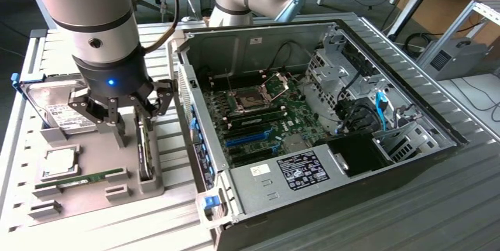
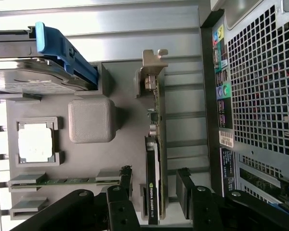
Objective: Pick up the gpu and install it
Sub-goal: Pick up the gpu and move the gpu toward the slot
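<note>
Gripper (image 2: 154, 190) jaws wide, empty; gpu (image 2: 153, 154) on edge between them, seemingly untouched

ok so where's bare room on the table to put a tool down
Bare slatted table at the exterior view's lower right, beside the computer case; a narrower strip below the grey tray in that view. Crowded: the tray itself, and the gap between gpu and case.

pincer (image 1: 133, 109) hides part of the gpu (image 1: 144, 151).
</note>
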You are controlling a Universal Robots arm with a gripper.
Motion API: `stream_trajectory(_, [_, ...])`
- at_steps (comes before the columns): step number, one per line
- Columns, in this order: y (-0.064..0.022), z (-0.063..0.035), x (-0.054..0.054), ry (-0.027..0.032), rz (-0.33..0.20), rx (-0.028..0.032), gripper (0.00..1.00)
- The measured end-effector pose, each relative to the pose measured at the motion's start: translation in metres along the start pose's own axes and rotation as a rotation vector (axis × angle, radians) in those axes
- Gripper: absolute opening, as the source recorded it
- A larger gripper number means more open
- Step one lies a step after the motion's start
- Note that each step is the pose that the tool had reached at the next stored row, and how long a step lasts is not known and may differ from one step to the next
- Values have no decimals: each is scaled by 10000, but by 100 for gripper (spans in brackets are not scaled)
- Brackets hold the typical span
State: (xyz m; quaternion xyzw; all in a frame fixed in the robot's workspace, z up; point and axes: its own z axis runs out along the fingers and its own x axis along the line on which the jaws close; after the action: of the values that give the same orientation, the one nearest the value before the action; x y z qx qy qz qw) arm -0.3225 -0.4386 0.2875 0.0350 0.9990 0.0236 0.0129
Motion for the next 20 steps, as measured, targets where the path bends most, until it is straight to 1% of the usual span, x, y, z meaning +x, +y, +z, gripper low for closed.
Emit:
stream_trajectory(6, [-5,100,2,0,0,0,50])
stream_trajectory(14, [-10,210,5,0,0,1,50])
stream_trajectory(18, [-14,285,7,0,0,2,50])
stream_trajectory(20, [-15,305,7,0,0,2,50])
